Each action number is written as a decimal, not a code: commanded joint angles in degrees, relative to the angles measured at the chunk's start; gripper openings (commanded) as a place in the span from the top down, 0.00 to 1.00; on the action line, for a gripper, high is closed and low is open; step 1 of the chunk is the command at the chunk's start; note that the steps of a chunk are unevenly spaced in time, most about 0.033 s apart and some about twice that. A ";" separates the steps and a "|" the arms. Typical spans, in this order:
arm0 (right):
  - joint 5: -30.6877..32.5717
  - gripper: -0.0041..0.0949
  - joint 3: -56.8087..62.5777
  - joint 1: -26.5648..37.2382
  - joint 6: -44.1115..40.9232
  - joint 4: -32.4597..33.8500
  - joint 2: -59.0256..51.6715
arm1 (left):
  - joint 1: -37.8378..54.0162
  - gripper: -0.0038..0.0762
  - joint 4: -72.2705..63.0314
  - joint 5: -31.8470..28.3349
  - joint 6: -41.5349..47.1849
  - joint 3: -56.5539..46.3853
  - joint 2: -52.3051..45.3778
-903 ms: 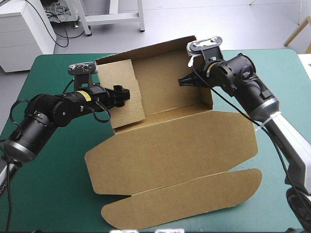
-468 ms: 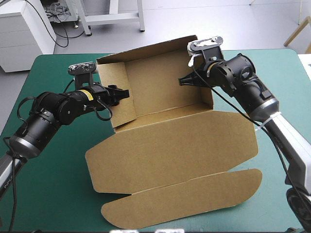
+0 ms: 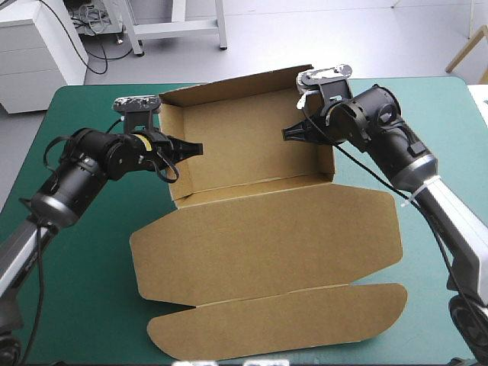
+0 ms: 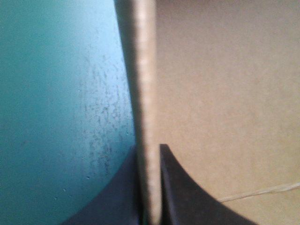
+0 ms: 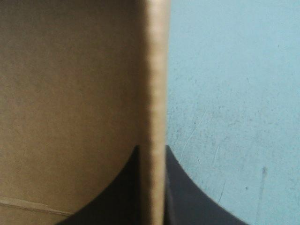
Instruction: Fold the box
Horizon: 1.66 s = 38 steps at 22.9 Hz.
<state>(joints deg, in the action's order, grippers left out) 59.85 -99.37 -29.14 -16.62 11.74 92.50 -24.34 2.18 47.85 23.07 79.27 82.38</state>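
Observation:
The brown box [image 3: 252,145] stands as an open tray at the far middle of the teal-green table [image 3: 76,290]. Its walls are raised, and its lid [image 3: 267,236] lies flat toward the near edge with a long flap [image 3: 282,320] beyond it. My left gripper [image 3: 191,147] is shut on the top of the left wall [image 3: 181,171]. In the left wrist view the board's edge [image 4: 145,93] runs up between my left gripper [image 4: 149,187]. My right gripper [image 3: 288,133] is shut on the right wall [image 3: 324,156], and in the right wrist view the board's edge [image 5: 157,84] stands pinched in it [image 5: 152,187].
The lid's flap reaches close to the table's near edge. Teal-green cover shows on both sides of the lid and beside each raised wall.
The left side panel, leaning inward earlier, now stands upright. My left gripper has shut on its top. The lid slid slightly toward the near left. The right gripper kept its hold.

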 commanded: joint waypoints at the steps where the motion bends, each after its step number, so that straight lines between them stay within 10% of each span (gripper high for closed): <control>1: -1.63 0.97 -1.78 -0.27 1.03 -2.33 -1.93 | -0.43 0.96 1.20 4.34 -3.67 8.81 4.45; 10: 6.20 0.97 -1.78 4.55 6.60 -11.32 7.29 | -0.43 0.96 0.49 20.49 -4.15 25.37 23.33; 22: 4.98 0.97 -1.78 7.32 8.99 -12.93 17.05 | -0.43 0.93 0.23 21.24 -5.50 25.40 29.10; 27: 4.70 0.77 -1.78 7.32 9.31 -13.47 16.94 | -0.43 0.65 0.23 20.42 -6.97 25.40 29.35; 30: 5.18 0.37 -1.78 7.32 9.67 -11.74 16.94 | -0.43 0.31 0.00 20.53 -6.97 25.40 29.35; 33: 5.18 0.11 -1.78 7.32 9.67 -11.74 16.94 | -0.22 0.22 0.00 20.76 -6.49 25.40 29.35; 38: 4.94 0.04 -1.78 7.32 9.43 -12.11 16.94 | -0.22 0.23 0.93 21.34 -6.49 25.40 29.35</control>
<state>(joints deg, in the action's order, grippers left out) 65.38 -99.37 -21.86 -7.59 -0.55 112.79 -24.43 2.44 69.28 16.19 103.00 114.75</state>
